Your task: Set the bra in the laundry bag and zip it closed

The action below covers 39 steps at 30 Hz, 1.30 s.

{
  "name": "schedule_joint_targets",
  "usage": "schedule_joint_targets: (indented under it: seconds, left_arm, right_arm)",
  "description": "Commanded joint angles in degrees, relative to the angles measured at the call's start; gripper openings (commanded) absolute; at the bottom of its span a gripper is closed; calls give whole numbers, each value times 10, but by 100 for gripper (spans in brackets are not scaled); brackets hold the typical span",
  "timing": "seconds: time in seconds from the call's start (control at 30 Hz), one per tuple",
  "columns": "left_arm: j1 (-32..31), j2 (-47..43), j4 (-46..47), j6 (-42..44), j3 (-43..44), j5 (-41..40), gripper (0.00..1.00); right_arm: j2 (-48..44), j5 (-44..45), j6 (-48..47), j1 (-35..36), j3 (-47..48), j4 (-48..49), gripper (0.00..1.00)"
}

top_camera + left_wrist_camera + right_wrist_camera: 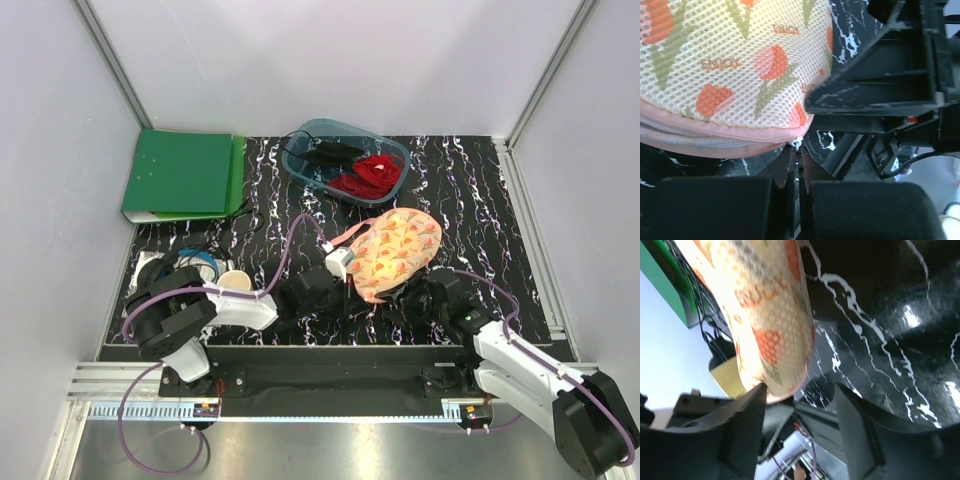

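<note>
The laundry bag (395, 252) lies folded shut on the black marbled table, a peach mesh pouch with orange tulip print. Its pink zip (715, 135) runs along the lower edge in the left wrist view and ends at a small white zip pull (798, 143). My left gripper (799, 156) is shut, with that pull pinched at its tips; from above it (347, 270) sits at the bag's near-left edge. My right gripper (800, 390) stands open at the bag's near-right end (770, 340), its left finger touching the fabric; from above it (425, 293) is at the bag's near edge, just right of my left gripper. The bra is out of view.
A blue-grey tub (392, 150) at the back holds a red garment (370, 175) and a black garment (325, 155). A green binder (180, 175) lies at the back left. A paper cup (235, 281) and cables (200, 262) sit by the left arm.
</note>
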Motion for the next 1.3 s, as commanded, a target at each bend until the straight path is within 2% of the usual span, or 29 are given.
schedule_joint_targets:
  seconds: [0.0,0.07,0.1,0.17,0.2,0.3,0.47,0.5,0.6,0.67,0.77,0.83,0.97,1.07,1.1,1.13,1.2,1.23,1.27]
  left_arm:
    - [-9,8,54,-16,20,18,0]
    - [-9,18,62,-20,20,23,0]
    - [-9,21,63,-22,20,27,0]
    - [-9,23,65,-23,18,30,0]
    - [-8,23,63,-21,17,26,0]
    - [20,4,25,-15,3,6,0]
    - [120,-22,-44,17,-40,36,0]
    - [152,-25,-54,29,-40,45,0]
    - [191,-35,-116,78,-25,61,0]
    - [200,-49,-136,114,-18,62,0]
    - [198,-79,-153,139,-19,80,0]
    - [190,-99,-151,131,-41,88,0]
    - [124,-154,-135,73,-85,70,0]
    - [84,-156,-90,15,-113,62,0]
    - [75,-148,-68,5,-117,57,0]
    - [68,-138,-58,-5,-116,55,0]
    - [49,-107,-25,-31,-110,57,0]
    - [45,-95,-10,-41,-107,59,0]
    - [38,-85,6,-60,-105,64,0]
  right_arm:
    - [16,51,35,5,-2,41,60]
    - [20,65,39,5,-8,47,53]
    - [23,69,39,4,-9,48,39]
    - [28,73,36,4,-14,51,24]
    - [28,73,35,4,-17,51,10]
    - [21,68,21,0,-29,51,1]
    - [4,15,-23,-17,-48,22,0]
    - [2,4,-29,-20,-51,20,0]
    - [0,-38,-65,-25,-47,5,0]
    - [8,-54,-111,-28,-24,-6,0]
    - [79,-114,-213,-28,43,-19,0]
    - [152,-132,-293,-29,109,-65,0]
    - [233,-127,-362,-50,188,-99,0]
    - [270,-120,-369,-62,219,-109,16]
    - [275,-117,-369,-63,221,-118,25]
    - [270,-117,-352,-63,213,-119,41]
    - [235,-105,-338,-53,194,-127,52]
    - [216,-84,-329,-41,183,-142,61]
    - [178,-61,-325,-11,181,-162,67]
